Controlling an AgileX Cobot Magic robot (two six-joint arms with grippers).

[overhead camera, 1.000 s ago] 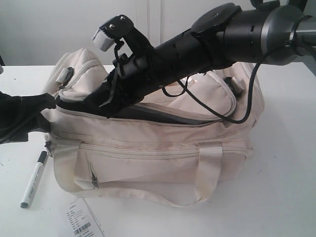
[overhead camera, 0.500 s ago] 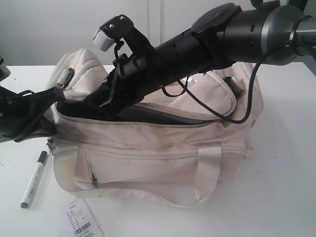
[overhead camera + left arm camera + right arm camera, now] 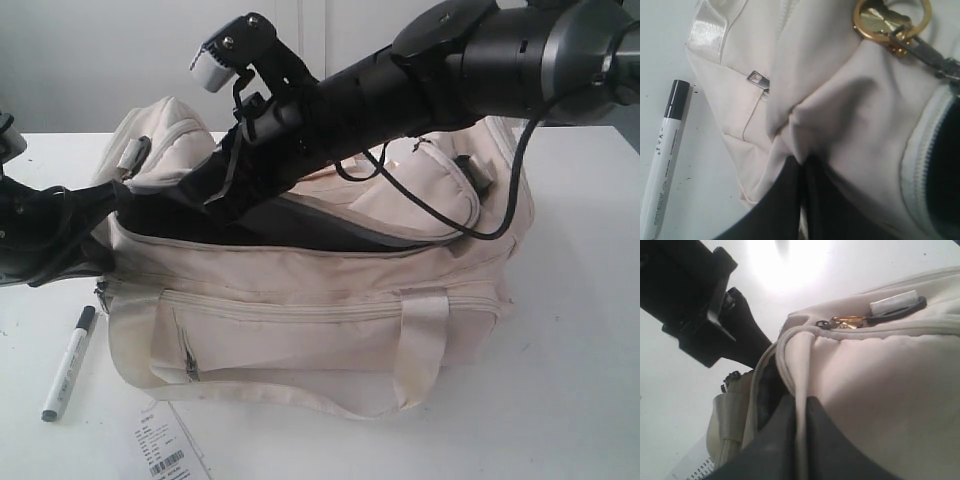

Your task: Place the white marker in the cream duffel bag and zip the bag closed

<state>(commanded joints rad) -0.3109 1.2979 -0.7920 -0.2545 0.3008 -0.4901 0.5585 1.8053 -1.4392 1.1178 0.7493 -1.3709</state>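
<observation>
Unzipped cream duffel bag (image 3: 300, 275); white marker (image 3: 66, 365) outside it on the tabletop (image 3: 570, 380).
left pincer (image 3: 801, 167) and right pincer (image 3: 800, 407) each clamped on the bag's rim fabric.

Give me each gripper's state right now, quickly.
Left gripper: closed, pinching a fold of the cream duffel bag.
Right gripper: closed on the bag's zipper edge.

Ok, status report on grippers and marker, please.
Left gripper shut on the cream duffel bag at its end, right gripper shut on its opening rim. White marker on the table beside the bag, untouched. Right arm stretches across the open top.
</observation>
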